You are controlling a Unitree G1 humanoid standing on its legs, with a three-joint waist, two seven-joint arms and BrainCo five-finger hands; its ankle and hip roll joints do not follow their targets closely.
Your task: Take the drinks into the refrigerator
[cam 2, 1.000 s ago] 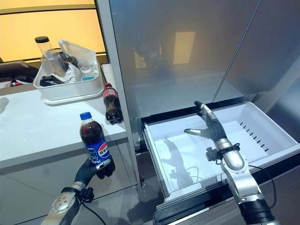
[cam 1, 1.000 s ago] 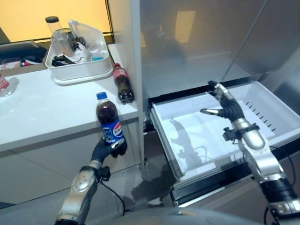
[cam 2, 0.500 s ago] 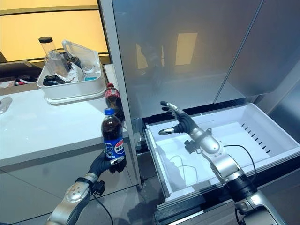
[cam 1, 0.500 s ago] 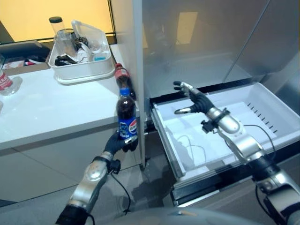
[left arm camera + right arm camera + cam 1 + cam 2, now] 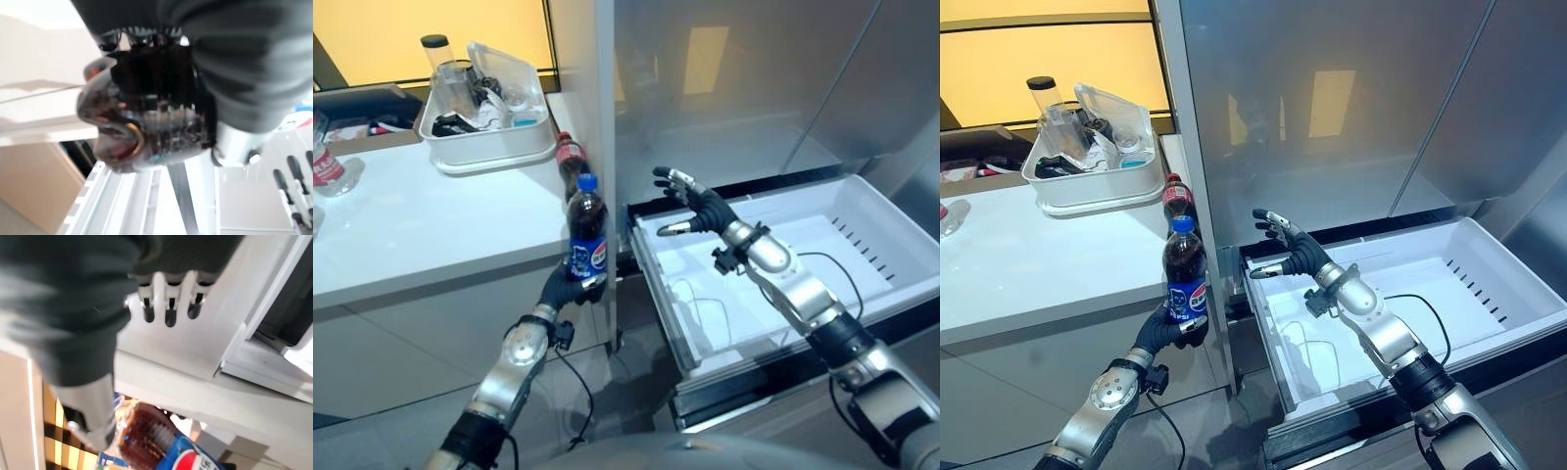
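The left hand (image 5: 570, 287) grips 1 cola bottle (image 5: 587, 232) by its bottom, upright, beside the counter (image 5: 421, 230) edge and near the open drawer (image 5: 862, 240). The right hand (image 5: 697, 206) hangs over the drawer's far left corner with fingers spread, holding nothing. The drawer looks empty, so nothing is put away yet. 2 more bottles wait on the counter. The held bottle has a blue label; maybe a round logo, too small to read.

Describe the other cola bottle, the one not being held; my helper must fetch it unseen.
Start at the white counter left of the fridge. Follow its right edge to where it meets the fridge wall: the bottle stands there, in front of the white tub. It has a red cap and red label, unlike the blue-capped bottle in the left hand.
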